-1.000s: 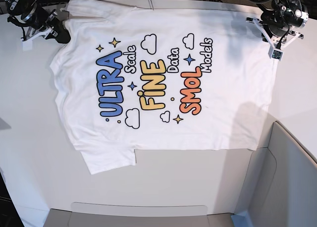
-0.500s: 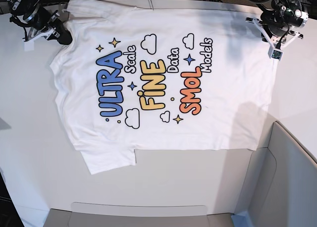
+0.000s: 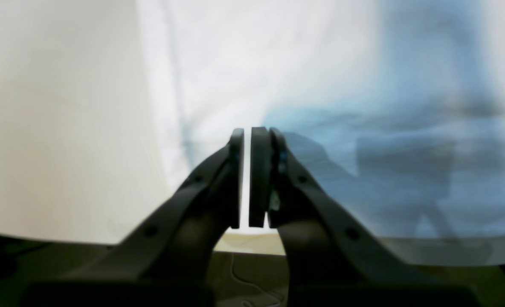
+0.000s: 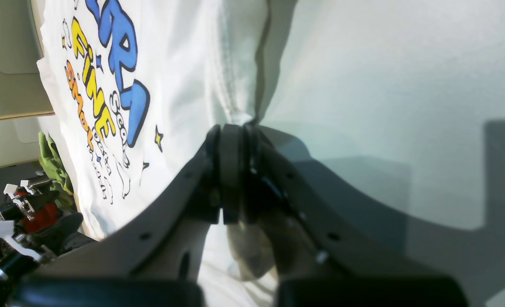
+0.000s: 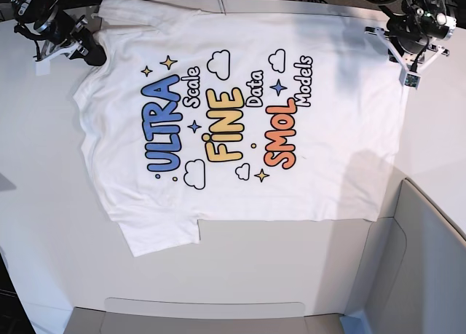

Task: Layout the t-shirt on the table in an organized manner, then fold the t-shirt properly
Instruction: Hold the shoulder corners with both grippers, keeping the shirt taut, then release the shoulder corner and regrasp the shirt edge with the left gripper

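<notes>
The t-shirt (image 5: pixel 240 116) lies spread flat on the white table (image 5: pixel 44 203), print up, with its lettering running sideways. My right gripper (image 5: pixel 93 56) is at the shirt's upper left corner. In the right wrist view its jaws (image 4: pixel 231 128) are shut, and their tips meet a raised fold at the edge of the t-shirt (image 4: pixel 171 64). Whether cloth is pinched there does not show. My left gripper (image 5: pixel 408 54) hovers at the shirt's upper right corner. In the left wrist view it (image 3: pixel 246 132) is shut to a thin slit with nothing in it, over the blurred t-shirt (image 3: pixel 278 64).
A grey panel (image 5: pixel 429 261) stands at the lower right, overlapping the table next to the shirt's hem, and another grey panel (image 5: pixel 204 312) lies along the near edge. Cables hang behind the table's far edge. A green cloth (image 4: pixel 52 162) and robot hardware show beyond the shirt.
The right arm has shifted slightly at the shirt's corner, and the left arm has drifted a little outward. The shirt has not moved.
</notes>
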Motion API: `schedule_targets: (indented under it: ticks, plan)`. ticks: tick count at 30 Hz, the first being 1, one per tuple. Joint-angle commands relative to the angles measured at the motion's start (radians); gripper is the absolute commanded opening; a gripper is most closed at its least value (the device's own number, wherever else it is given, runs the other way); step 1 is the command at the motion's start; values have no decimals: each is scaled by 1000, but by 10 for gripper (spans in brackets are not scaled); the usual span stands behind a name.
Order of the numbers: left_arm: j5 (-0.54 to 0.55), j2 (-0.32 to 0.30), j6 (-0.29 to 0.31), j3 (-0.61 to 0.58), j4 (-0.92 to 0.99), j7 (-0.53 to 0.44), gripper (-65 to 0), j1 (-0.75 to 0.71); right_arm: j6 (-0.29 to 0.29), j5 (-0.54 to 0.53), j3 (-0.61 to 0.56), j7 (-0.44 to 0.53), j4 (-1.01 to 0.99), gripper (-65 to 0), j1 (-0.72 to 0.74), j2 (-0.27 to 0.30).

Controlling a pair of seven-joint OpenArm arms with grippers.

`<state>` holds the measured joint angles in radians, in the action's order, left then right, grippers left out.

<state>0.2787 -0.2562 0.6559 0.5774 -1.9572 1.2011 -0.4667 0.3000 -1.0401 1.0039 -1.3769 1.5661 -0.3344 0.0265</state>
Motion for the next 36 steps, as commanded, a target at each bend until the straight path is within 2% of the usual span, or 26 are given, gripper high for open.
schedule_targets:
  ticks: [1, 4, 10, 13, 18, 22, 27, 31, 36]
  plan:
    - [-6, 10, -5, 37, -18, -11, -607, 18, 0, 31, -3, -19, 0, -650, -2, -3]
    - [-6, 59, 2, 184, -17, -11, -606, 64, 0, 31, -3, -19, 0, -650, -2, -1]
    - [-3, 120, 3, 362, -12, -10, -605, 144, 0, 31, -3, -19, 1, -650, -2, 2]
    - [20, 128, 3, 422, -6, 52, -601, 178, 0, 31, -3, -19, 4, -650, -2, 3]
    - [189, 125, 3, 570, 107, 195, -523, 224, 0, 31, -1, -19, 6, -650, -7, 5]
    - [337, 48, 3, 629, 261, 195, -520, 219, 0, 31, -1, -19, 6, -650, -10, 3]
    - [543, -79, 5, 634, 548, 195, -520, 164, 0, 28, -1, -19, 7, -650, -21, 3]
    - [686, -154, 5, 628, 721, 195, -520, 121, 0, 28, -1, -19, 7, -650, -24, 5]
    - [744, -206, 5, 625, 790, 195, -520, 101, 0, 28, -1, -19, 7, -650, -25, 5]
